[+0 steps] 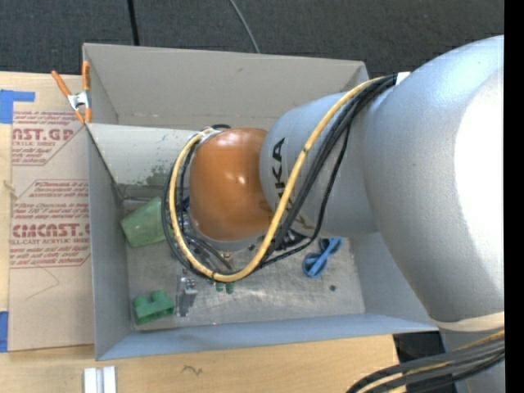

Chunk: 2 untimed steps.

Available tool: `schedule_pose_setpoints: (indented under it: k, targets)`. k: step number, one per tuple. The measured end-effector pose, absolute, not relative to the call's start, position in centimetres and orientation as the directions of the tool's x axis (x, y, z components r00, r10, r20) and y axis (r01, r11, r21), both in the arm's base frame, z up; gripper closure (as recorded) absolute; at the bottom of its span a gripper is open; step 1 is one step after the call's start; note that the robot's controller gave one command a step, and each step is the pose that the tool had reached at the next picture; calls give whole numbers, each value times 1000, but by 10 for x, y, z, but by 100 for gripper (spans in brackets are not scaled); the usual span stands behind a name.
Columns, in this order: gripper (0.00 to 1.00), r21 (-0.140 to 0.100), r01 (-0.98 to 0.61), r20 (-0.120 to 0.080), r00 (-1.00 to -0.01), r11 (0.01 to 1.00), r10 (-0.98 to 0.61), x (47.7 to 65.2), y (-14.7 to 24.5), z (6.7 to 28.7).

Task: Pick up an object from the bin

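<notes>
Grey metal walls of the bin slope down to a scuffed, speckled floor, with a dark ground behind the far wall. By far the largest thing is the silver arm, which comes in over the bin's right edge and covers most of the right half. It bends down and to the left toward the floor. At its wrist sits a rounded orange cover, above the middle of the bin. A bundle of yellow and black cables runs along the arm and loops round the cover's left and lower sides.

Below that loop the gripper pokes out as a small metal tip, low over the floor near the bin's near edge and left of its middle. Whether it is open or closed cannot be told, and nothing is seen in its grasp.

A pale green cup-like piece lies on its side against the left wall. A blue looped thing lies on the floor toward the right edge, partly under the arm. A small dark green block lies in the near left corner, just beside the gripper; whether they touch is unclear.
</notes>
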<state>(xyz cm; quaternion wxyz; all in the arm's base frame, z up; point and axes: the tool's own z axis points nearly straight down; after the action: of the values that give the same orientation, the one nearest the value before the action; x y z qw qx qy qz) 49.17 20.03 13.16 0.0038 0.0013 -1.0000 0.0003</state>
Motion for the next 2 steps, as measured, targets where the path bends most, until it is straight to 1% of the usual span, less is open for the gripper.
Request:
schedule_pose_setpoints:
  k: [1,2]
  targets:
    - [0,1,-284,0,-959,959,-284,488,233,75]
    - [100,2,-283,1,-959,959,-283,489,232,76]
